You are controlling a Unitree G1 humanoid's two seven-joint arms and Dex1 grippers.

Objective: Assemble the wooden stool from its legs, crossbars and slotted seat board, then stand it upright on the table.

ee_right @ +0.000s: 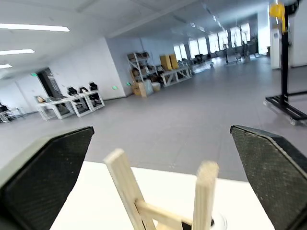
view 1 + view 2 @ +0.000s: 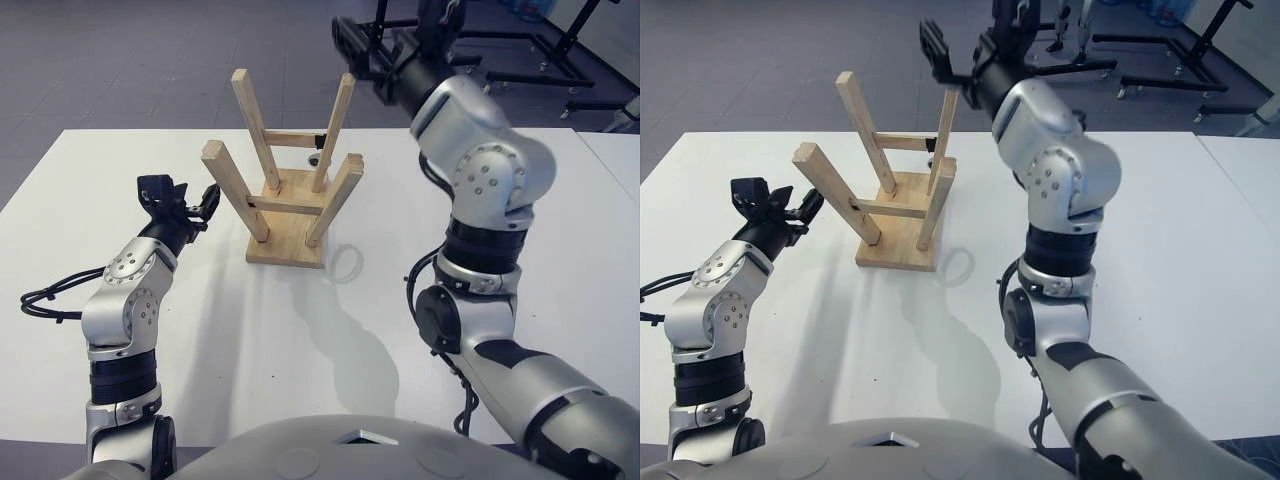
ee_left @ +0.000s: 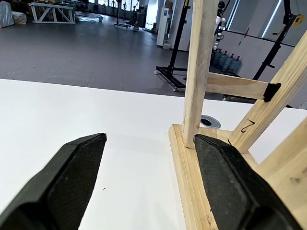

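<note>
Left eye view | pale wooden four-legged stool (image 2: 290, 215) assembled, inverted, centre frame, white surface (image 2: 120, 160) | left tool (image 2: 182, 196), right tool (image 1: 161, 136) released | likely next: grip, flip upright

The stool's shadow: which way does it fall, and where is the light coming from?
Left eye view: soft shadows run from the stool over the table toward the robot, so light probably comes from above and beyond. Left wrist view: faint shade beside the seat board. Right wrist view: bright ceiling light strips.
</note>
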